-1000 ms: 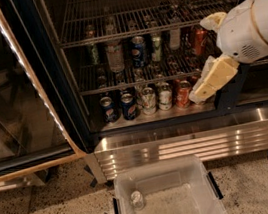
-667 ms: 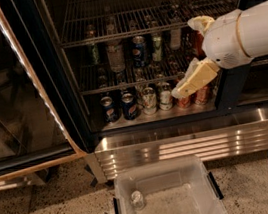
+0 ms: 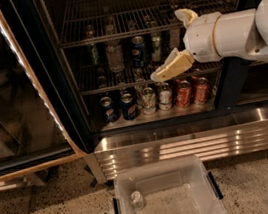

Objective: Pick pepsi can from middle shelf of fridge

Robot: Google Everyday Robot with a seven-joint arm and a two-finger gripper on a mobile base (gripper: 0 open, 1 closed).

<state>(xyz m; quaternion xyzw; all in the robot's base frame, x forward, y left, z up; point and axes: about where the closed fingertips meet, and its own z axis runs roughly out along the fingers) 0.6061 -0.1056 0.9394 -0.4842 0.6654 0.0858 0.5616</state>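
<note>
Speckled terrazzo floor; fridge [image 3: 56, 81] open, black frame, ribbed steel base. Pepsi can [image 3: 139, 51]: dark blue, round red-white-blue logo, silver top, upright on middle shelf [image 3: 95, 88] of thin wire bars, bottles either side. Gripper [image 3: 167, 45] before that shelf, on white arm from 3 o'clock; smooth cream fingers [image 3: 170, 66] spread wide, holding nothing. Can near at its 9 o'clock, not touching. Clear plastic bin [image 3: 166, 180] at 6 o'clock, rounded corners.

dim speckled floor [image 3: 49, 213], perhaps terrazzo
</note>
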